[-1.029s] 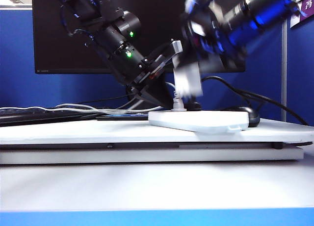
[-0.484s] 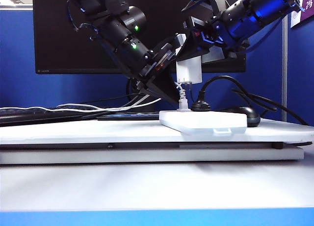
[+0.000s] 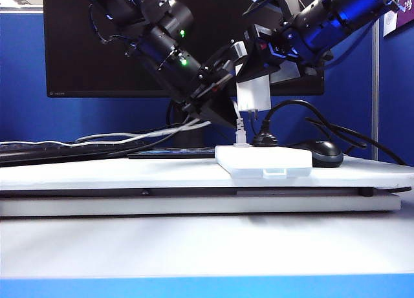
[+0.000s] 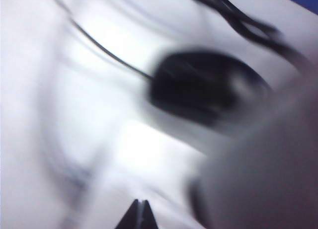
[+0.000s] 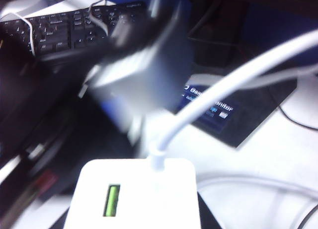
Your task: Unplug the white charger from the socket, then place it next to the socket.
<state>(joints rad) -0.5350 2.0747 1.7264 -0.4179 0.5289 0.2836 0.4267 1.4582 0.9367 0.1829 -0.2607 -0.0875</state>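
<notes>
Seen from outside, the left arm slants down from the upper left, its left hand ending low beside the small plug standing in the socket; in its wrist view the two tips meet. The right arm reaches in from the upper right, and the right hand clamps the white charger upright above the socket, clear of it. The socket lies flat on the counter.
</notes>
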